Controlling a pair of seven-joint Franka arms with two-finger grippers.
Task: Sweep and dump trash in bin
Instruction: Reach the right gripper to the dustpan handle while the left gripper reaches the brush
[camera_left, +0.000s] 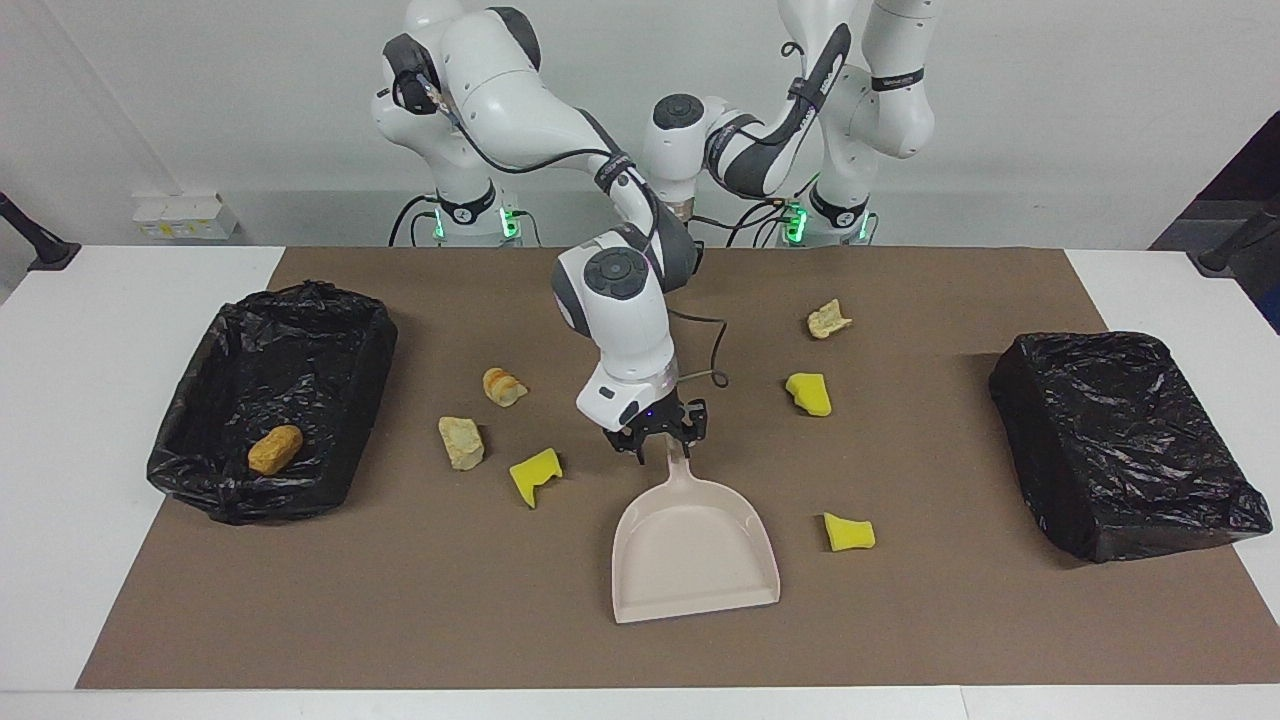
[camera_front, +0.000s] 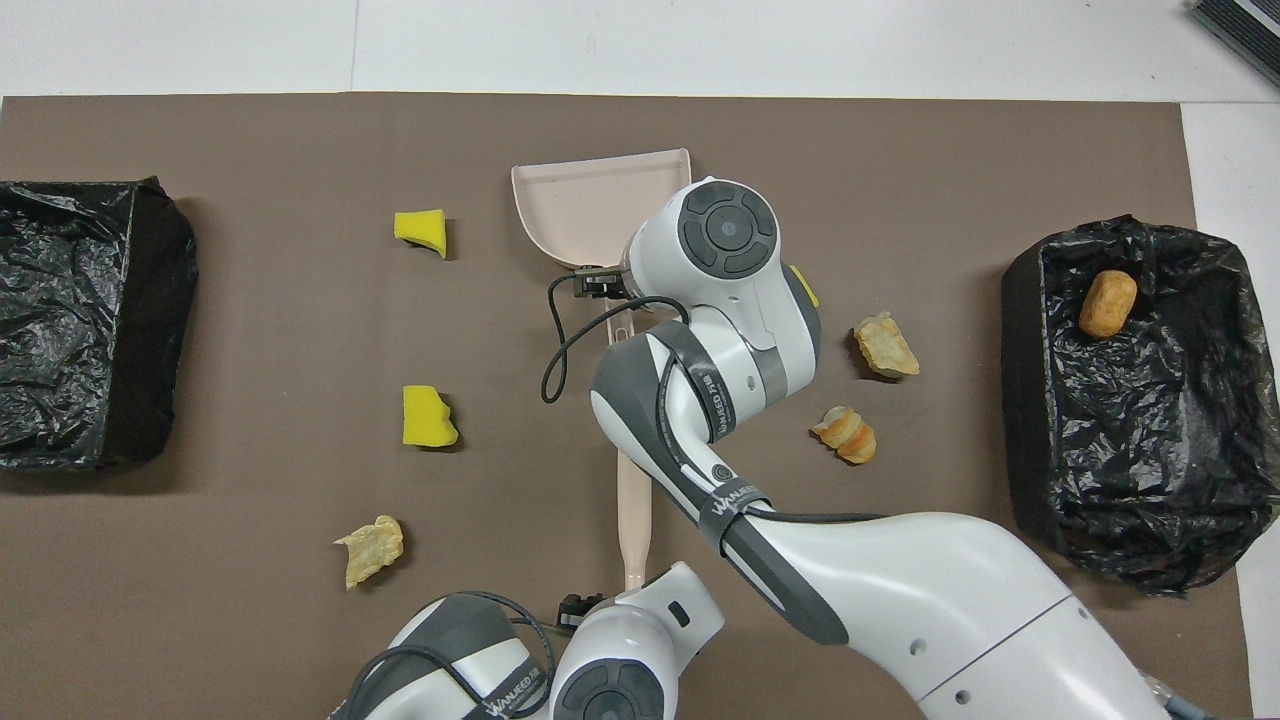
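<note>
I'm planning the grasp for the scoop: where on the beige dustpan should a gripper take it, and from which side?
Grip the dustpan by its narrow handle, coming straight down from above. It lies flat on the brown mat, the handle pointing toward the robots and the wide mouth away, so only the slim handle fits between two fingers. The right gripper is already at that handle.

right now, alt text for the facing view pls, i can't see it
The right gripper is down at the beige dustpan handle, mid-mat. Yellow and bread-like trash lies scattered around it, and a black-lined bin sits at each end of the table.
</note>
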